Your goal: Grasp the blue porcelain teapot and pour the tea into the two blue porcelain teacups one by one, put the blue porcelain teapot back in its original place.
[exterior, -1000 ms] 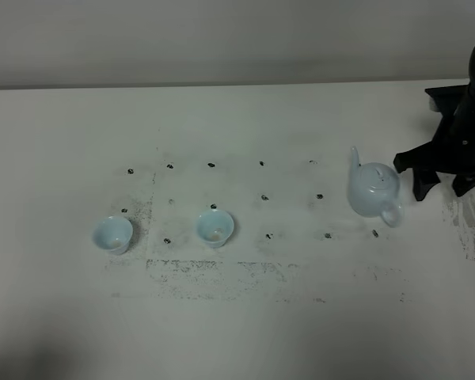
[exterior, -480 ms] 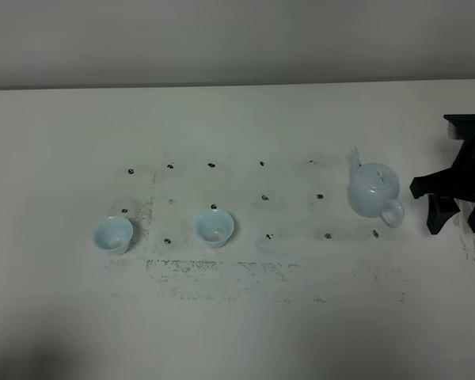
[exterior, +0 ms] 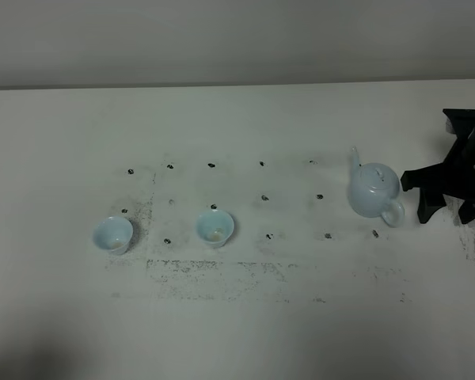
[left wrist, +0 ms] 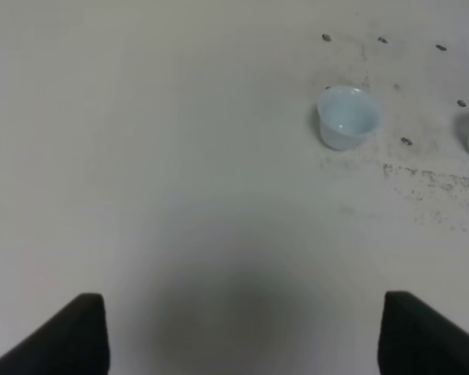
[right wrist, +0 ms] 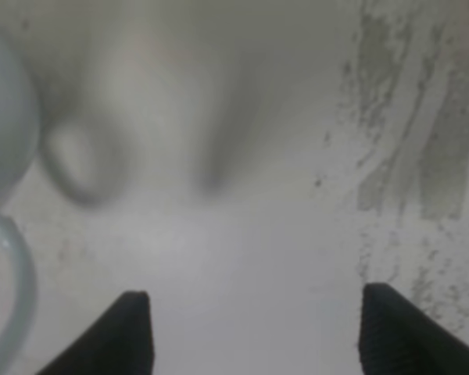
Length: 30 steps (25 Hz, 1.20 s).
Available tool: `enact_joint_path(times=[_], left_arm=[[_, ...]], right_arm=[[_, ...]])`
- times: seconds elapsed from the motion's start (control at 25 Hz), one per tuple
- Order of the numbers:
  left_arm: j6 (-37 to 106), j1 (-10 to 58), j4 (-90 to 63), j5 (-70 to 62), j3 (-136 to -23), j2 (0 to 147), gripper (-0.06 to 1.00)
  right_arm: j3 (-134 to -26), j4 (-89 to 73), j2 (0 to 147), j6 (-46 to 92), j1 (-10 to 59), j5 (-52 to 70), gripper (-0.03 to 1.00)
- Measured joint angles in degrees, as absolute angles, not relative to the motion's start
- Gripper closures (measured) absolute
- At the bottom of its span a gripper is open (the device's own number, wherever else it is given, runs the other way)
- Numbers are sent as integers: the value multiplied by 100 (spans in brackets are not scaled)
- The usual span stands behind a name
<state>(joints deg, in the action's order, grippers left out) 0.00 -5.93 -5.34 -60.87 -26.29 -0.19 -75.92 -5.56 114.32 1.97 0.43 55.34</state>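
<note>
— What stands on the desk, counted from the left?

— Two pale blue teacups and one teapot. The first teacup stands upright at about 8 o'clock from the desk's middle. The second teacup stands at its 3 o'clock, well apart from it and nearer the middle. The teapot stands upright further along at 3 o'clock, lid on, with its spout toward 11 o'clock and its loop handle toward 5 o'clock.

— And the arms?

— The left gripper shows only in its own wrist view. Its fingertips are spread wide with nothing between them, and it hangs over bare desk with the first teacup ahead of it. The right gripper is at 3 o'clock of the teapot, low over the desk, just beside the handle but not touching it.

— Is the right one gripping anything?

— No. Its fingertips are spread wide over bare desk, and its wrist view shows the handle loop outside the gap.
</note>
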Motion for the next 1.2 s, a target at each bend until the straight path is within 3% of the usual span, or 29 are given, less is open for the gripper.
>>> enact_joint_path(times=[0.32,0.76,1.0,1.2], left_arm=[[0,-593,-534,-6088,-2629,-19,27],[0,-593,-534,-6088,-2629,-19,27],[0,-593,-534,-6088,-2629,-19,27],[0,-593,-534,-6088,-2629,-19,27]], right_arm=[[-7592,-641,11434,194,526,5521,43],[-7612,-30,11333,97,554,5711,43],[-7562,-260,10580,422,587,6773,43],[-6713,-694,9652,628,998,6861,43]])
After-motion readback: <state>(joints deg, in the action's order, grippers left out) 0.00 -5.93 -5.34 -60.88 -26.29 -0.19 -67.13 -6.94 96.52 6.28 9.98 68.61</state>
